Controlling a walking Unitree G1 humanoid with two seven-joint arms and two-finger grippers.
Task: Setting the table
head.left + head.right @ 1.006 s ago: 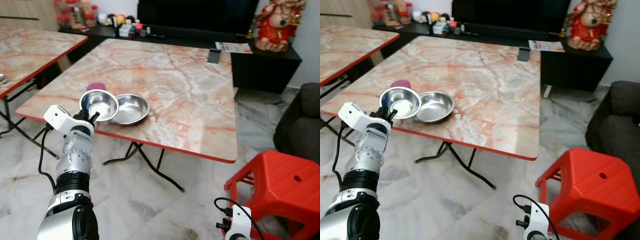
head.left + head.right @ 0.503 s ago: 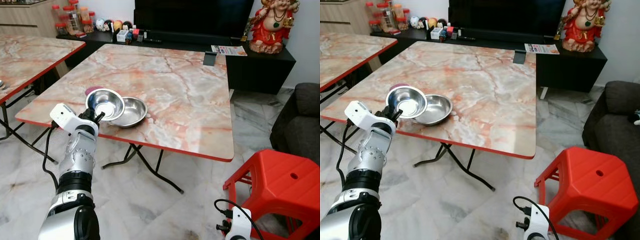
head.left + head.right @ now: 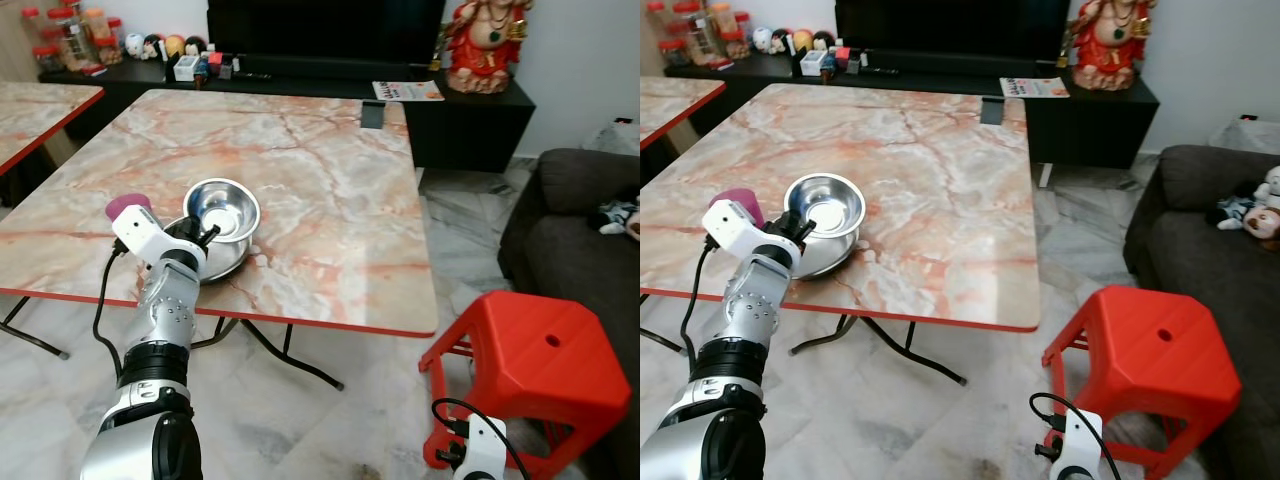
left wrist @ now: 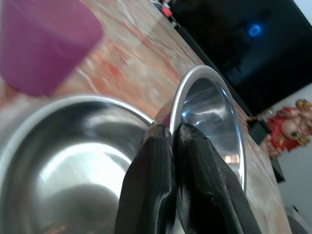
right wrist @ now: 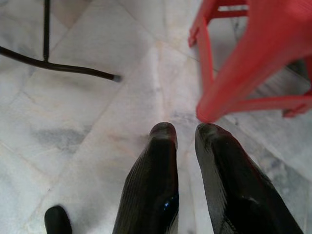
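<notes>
A small steel bowl (image 3: 222, 204) is held tilted over a larger steel bowl (image 3: 218, 262) near the front edge of the marble table (image 3: 330, 190). My left gripper (image 3: 205, 238) is shut on the small bowl's near rim (image 4: 171, 113), one fingertip (image 4: 157, 132) outside and one inside. The larger bowl (image 4: 73, 161) lies directly beneath the fingers. A purple cup (image 3: 127, 207) stands just left of the bowls, and it is blurred (image 4: 44, 44) in the left wrist view. My right gripper (image 5: 186, 131) hangs low over the floor, its fingers slightly apart and holding nothing.
A red plastic stool (image 3: 525, 370) stands on the tiled floor at my right, close to the right gripper. A dark sofa (image 3: 580, 220) is further right. Behind the table is a black TV cabinet (image 3: 300, 80) with a red figurine (image 3: 483, 45). A second marble table (image 3: 35, 110) stands at the left.
The camera has swung right and moved in on the table. My left gripper still holds the small bowl, which now sits more squarely over the larger bowl.
</notes>
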